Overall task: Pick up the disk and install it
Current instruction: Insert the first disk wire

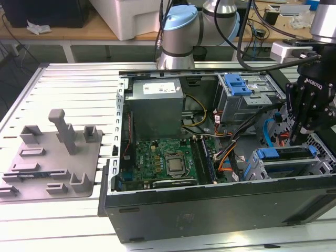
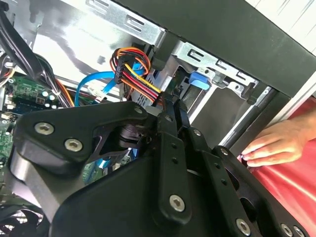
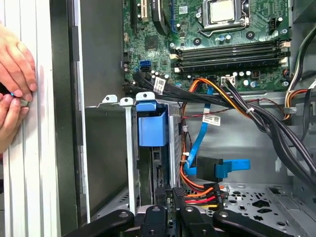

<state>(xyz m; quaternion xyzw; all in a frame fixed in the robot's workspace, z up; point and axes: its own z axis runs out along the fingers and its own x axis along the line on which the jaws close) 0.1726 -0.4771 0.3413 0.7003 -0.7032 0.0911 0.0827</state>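
Observation:
The disk's blue carrier frame (image 1: 286,153) lies in the grey drive cage at the case's corner on the exterior view's right. Its blue end also shows in the first wrist view (image 3: 152,127) and the second wrist view (image 2: 200,80). The drive body is mostly hidden inside the cage. My black gripper (image 1: 298,137) hangs just above that cage's end. In both wrist views its fingertips (image 3: 173,193) (image 2: 173,103) are nearly closed beside a power connector with coloured wires (image 3: 200,195). Something thin is most likely between them.
The open computer case holds a motherboard (image 1: 168,157), a power supply (image 1: 156,105) and a second cage with a blue latch (image 1: 236,84). A blue data cable (image 3: 217,168) and black cable bundles (image 3: 256,118) cross beside the cage. A person's hand (image 3: 15,74) (image 2: 276,145) rests outside the case wall. A grey fixture tray (image 1: 52,157) lies on the exterior view's left.

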